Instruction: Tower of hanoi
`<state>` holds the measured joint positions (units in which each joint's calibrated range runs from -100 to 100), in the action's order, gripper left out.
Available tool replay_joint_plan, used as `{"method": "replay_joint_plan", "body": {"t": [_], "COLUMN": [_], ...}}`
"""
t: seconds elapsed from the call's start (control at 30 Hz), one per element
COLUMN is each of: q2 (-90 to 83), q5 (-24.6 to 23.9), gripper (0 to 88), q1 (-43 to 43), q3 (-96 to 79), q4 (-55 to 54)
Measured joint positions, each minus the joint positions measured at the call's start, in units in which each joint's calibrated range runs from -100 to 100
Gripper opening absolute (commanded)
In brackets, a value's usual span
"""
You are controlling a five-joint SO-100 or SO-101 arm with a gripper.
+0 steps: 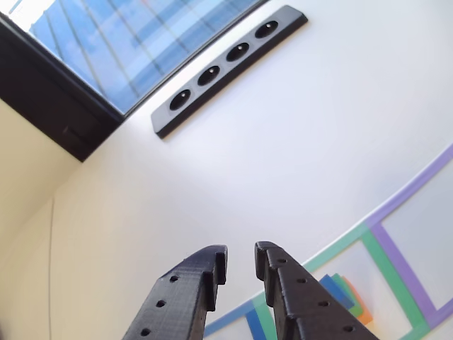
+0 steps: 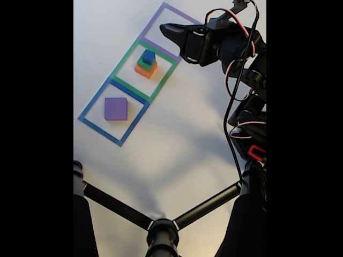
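Note:
Three taped squares lie in a row in the fixed view: purple point(image 2: 155, 19), green point(image 2: 124, 58) and blue point(image 2: 94, 101). Inside the green square stands a stack with an orange block point(image 2: 146, 72) at the bottom, a green block point(image 2: 143, 65) on it and a small blue block point(image 2: 148, 56) on top. A purple block point(image 2: 116, 108) sits alone in the blue square. My gripper point(image 2: 167, 31) hangs above the right edge of the purple square, apart from the stack. In the other view its black gripper point(image 1: 241, 258) is slightly open and holds nothing. The stack point(image 1: 350, 297) peeks out beside the right finger.
A black power strip point(image 1: 226, 64) lies on the white table near a window point(image 1: 127, 42). A black stand with spread legs point(image 2: 161, 230) occupies the bottom of the fixed view. The arm's body and cables point(image 2: 246, 80) run down the right side.

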<state>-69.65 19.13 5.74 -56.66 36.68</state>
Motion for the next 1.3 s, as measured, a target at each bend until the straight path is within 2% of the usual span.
{"method": "replay_joint_plan", "body": {"t": [0.07, 0.1, 0.13, 0.2, 0.23, 0.3, 0.37, 0.5, 0.77, 0.83, 1.0, 1.3], "q2": [0.08, 0.08, 0.08, 0.59, 0.92, 1.6, 2.1, 2.1, 2.1, 2.1, 2.1, 1.35], "q5": [3.77, 9.61, 19.23, 43.17, 52.97, 67.67, 75.97, 79.55, 80.87, 80.87, 80.87, 80.87], "gripper": [0.4, 0.4, 0.4, 0.4, 0.4, 0.4, 0.9, 0.4, 1.1, 11.4, 27.1, 35.8], "q1": [0.6, 1.9, 3.49, 4.39, 3.99, 4.59, 5.69, 5.99, 7.49, 7.79, 8.69, 12.68], "q3": [0.34, 0.77, 1.12, 2.15, 2.92, 3.78, 3.96, 3.96, 3.96, 3.96, 3.96, -0.95], "q4": [-0.32, -0.64, -0.64, -0.64, -0.48, 0.32, 1.04, 3.03, 5.26, 5.26, 5.26, 6.54]}}
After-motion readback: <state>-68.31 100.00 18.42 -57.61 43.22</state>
